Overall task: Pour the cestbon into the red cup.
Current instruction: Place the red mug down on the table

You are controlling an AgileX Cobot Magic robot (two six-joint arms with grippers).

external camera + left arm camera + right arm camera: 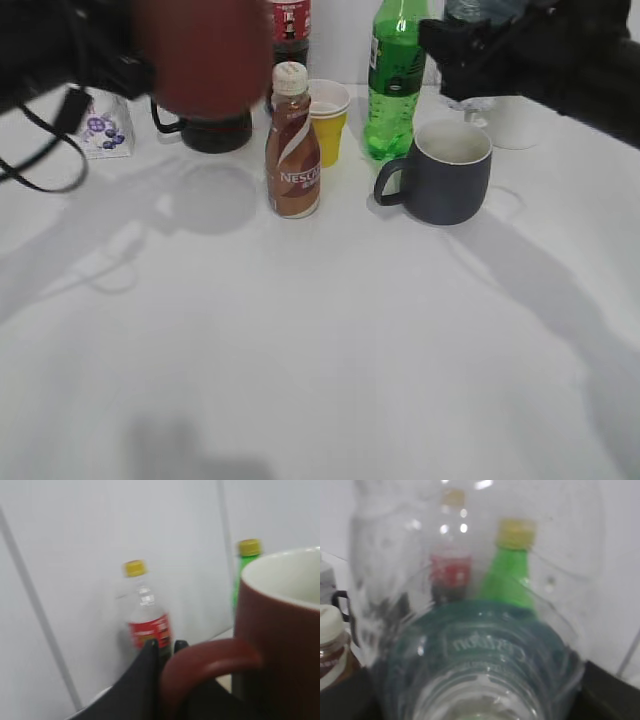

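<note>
The front of the desk (pixel 320 380) is bare, with the bottles and mugs crowded along the back edge. The left gripper (pixel 167 647) pinches the handle of the red cup (pixel 205 55), held blurred in the air at top left, its white inside empty as far as visible. The right gripper (pixel 450 45) is largely hidden; it is spread wide around the water bottle (pixel 480 655), which fills its wrist view, blurred, label readable, contents unclear.

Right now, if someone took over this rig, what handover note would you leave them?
Left gripper: jaws closed on the red cup by its handle, cup lifted off the table at far left, upright.
Right gripper: carrying the cestbon, raised at upper right.
Done: both items picked up.
Left: set the cup and bottle back down. The pour is already over.
</note>
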